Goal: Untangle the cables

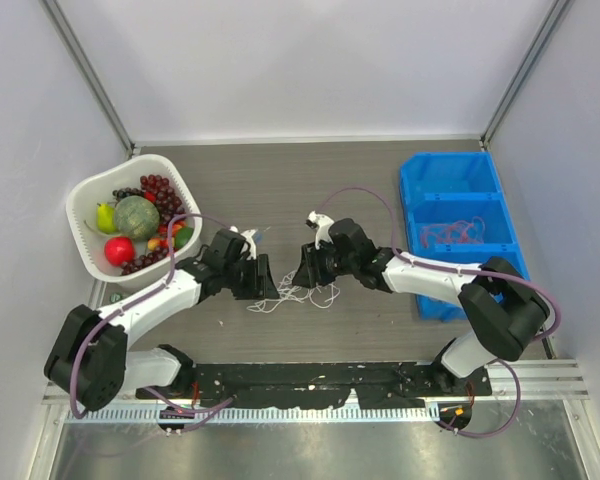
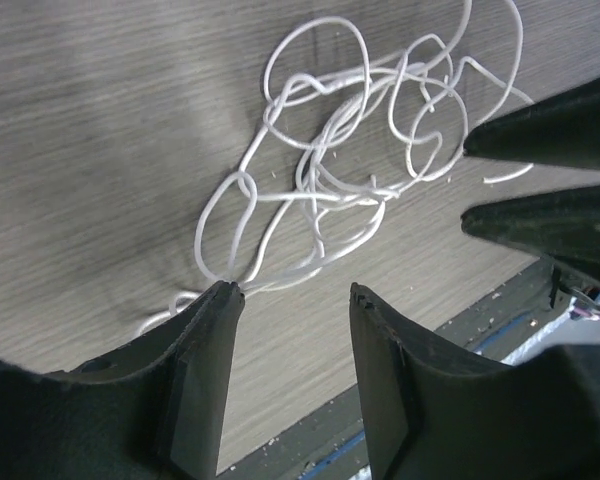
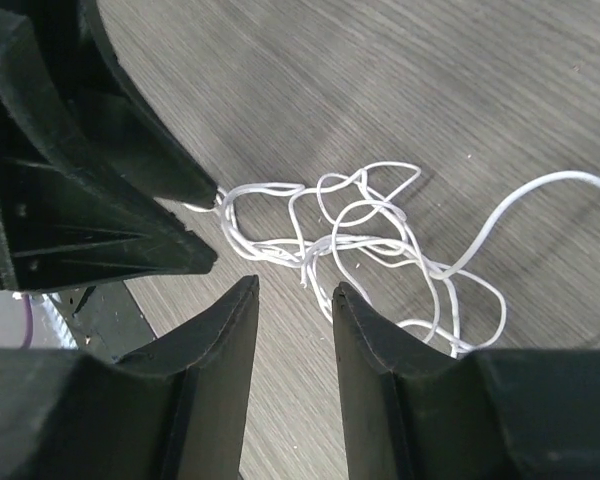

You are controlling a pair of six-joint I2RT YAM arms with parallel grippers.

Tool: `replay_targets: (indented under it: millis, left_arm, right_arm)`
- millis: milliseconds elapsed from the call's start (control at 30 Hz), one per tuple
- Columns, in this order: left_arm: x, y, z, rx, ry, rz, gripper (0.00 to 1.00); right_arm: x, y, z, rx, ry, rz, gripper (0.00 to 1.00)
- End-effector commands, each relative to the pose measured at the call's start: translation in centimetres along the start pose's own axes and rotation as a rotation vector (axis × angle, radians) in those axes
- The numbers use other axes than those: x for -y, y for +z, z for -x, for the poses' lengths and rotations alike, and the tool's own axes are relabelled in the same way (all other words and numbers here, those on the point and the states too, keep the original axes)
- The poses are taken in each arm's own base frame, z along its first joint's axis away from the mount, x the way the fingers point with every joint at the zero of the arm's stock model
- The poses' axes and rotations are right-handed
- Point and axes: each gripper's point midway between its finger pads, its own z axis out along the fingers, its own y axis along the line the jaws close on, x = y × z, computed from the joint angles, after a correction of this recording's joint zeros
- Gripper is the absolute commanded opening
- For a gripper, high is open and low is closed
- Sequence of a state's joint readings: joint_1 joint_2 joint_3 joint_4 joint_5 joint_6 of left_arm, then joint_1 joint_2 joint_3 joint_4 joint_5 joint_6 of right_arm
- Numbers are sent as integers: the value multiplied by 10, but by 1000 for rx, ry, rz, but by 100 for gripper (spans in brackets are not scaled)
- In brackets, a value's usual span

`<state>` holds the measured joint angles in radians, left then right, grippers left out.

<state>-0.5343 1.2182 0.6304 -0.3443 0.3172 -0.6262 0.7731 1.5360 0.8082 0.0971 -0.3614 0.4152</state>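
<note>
L gripper (image 2: 295, 290) & R gripper (image 3: 295, 285): jaws half apart, nothing btwn them, tips at white cables (image 2: 320, 190). Cables are one knotted heap, well apart from blue bin (image 1: 450, 175). Untangling barely begun, I'd judge.

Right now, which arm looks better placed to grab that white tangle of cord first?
Left, probably. The left gripper, open, has the end loop of the white cable tangle at its fingertips; the right gripper faces the tangle's knotted loops.
</note>
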Motion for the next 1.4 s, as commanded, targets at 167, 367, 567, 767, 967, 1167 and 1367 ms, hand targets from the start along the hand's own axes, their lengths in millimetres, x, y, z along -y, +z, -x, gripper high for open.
replay_targets:
  millis: [167,367,567,767,967,1167,1367]
  left_arm:
    - [18,22,24,21,214,-28,54]
    - [31,23,19,-18,177,-86,18]
    - [50,-22,41,121,205,-93,2]
    - [86,-85,68,316,221,-176,0]
    - [128,-161,94,560,218,-317,0]
    - [149,-222,112,757,217,-391,0]
    - [122,-241,127,865,97,-244,0]
  right_arm:
    - [1,0,-8,13,62,6,40]
    - [18,-1,-3,33,70,-99,40]
    - [28,7,-2,25,73,-143,40]
    - [43,17,1,31,84,-211,41]
    - [53,27,4,34,91,-252,41]
    - [64,31,3,23,98,-302,41]
    - [59,19,15,52,53,-304,44]
